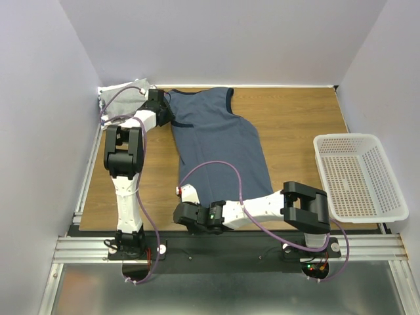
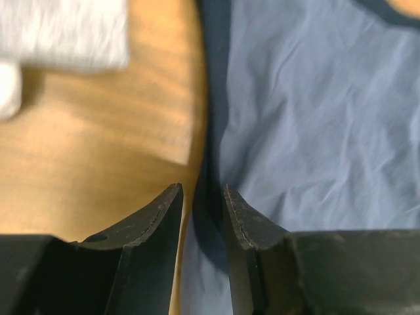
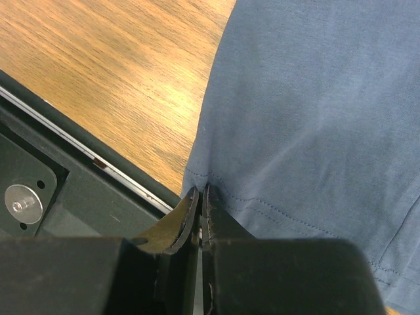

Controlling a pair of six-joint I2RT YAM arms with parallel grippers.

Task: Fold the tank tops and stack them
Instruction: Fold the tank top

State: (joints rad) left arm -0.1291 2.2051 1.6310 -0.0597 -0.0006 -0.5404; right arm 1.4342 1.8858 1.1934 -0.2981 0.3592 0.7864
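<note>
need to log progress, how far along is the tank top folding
Done: a light grey top lies bundled at the far left corner, seemingly folded. In hand: the right hand pinches the near hem of the slate-blue top; the left hand is open at its far edge. Left: finishing that fold and stacking it on the grey one.

A: Where does the top view sit?
B: High, behind both arm bases (image 1: 128, 246), looking down across the whole worktop (image 1: 289, 118).
A: And the 2 wrist views?
B: Each rides very close above the cloth. The left claw (image 2: 202, 190) camera faces the side edge of the slate-blue tank top (image 2: 315, 131); the right claw (image 3: 201, 191) camera its hem. All 3 share that top.
</note>
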